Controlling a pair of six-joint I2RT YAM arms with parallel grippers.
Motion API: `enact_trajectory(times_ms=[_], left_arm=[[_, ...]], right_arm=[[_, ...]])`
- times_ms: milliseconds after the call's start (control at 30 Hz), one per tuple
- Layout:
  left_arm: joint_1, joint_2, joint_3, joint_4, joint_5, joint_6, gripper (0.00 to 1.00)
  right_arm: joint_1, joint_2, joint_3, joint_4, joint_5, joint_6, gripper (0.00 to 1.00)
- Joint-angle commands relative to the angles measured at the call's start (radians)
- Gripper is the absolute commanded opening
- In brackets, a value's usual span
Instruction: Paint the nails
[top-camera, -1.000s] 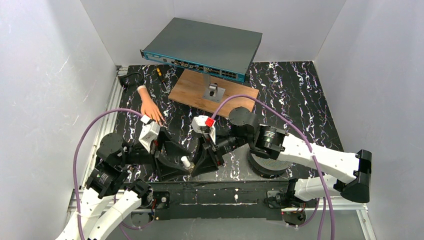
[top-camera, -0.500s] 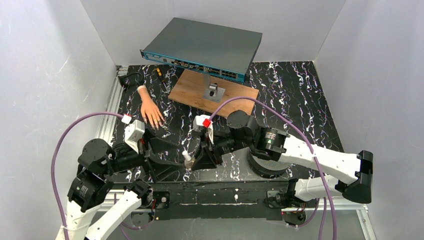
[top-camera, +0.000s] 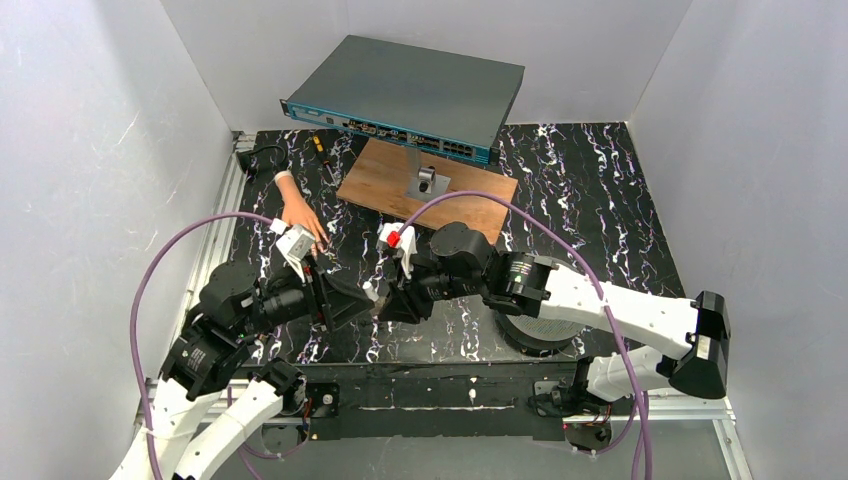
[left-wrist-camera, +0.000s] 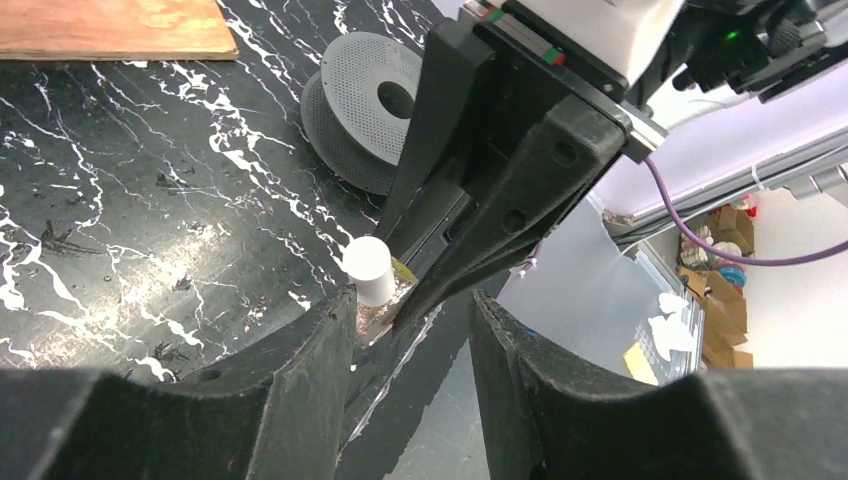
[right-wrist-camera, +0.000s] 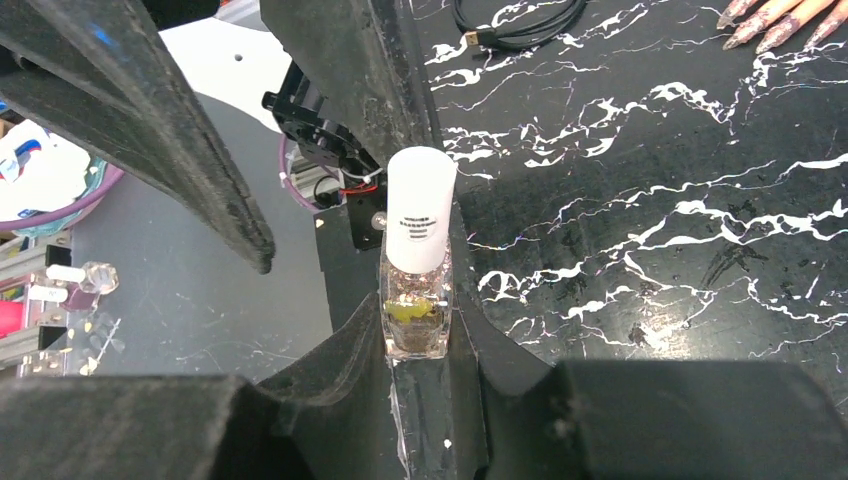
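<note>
A small bottle (right-wrist-camera: 417, 265) with a white cap is clamped between the narrow-set fingers of the right gripper (right-wrist-camera: 418, 345), near the counter's (top-camera: 600, 200) front edge, left of centre. The left gripper (left-wrist-camera: 410, 305) is spread wide, one finger just beside the cap; contact cannot be told. The mannequin hand (top-camera: 298, 213) is laid near the left edge, fingers toward the front. Its nails (right-wrist-camera: 770, 28) are visible in the right wrist view but too small to judge from above. The far edge is taken by a wooden board (top-camera: 400, 180) and a flat grey box (top-camera: 410, 90). Open surface is seen toward the right edge.
</note>
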Motion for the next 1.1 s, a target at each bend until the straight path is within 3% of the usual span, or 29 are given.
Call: enact_trajectory(times_ms=[0,567,667,800,967,1067], left_arm=[[-0.004,0.010,-0.009,0.022,-0.041,-0.012,0.43],[-0.004,-0.015,-0.066,0.077,-0.080,-0.044,0.43],[-0.004,-0.012,-0.074,0.087,-0.080,-0.047,0.37],[-0.004,-0.001,-0.085,0.107,-0.072,-0.053,0.22],[-0.004,0.009,-0.099,0.143,-0.029,-0.046,0.14],[-0.004,0.019,-0.096,0.153,0.017,-0.021,0.01]], right_arm=[[0.006,-0.009,0.058,0.026,0.029,-0.009,0.01],[0.011,0.022,0.085,0.019,0.001,-0.013,0.01],[0.014,0.025,0.091,0.017,-0.001,-0.015,0.01],[0.017,0.026,0.095,0.021,-0.006,-0.017,0.01],[0.017,0.019,0.096,0.034,-0.019,-0.017,0.01],[0.018,0.013,0.096,0.041,-0.024,-0.013,0.01]])
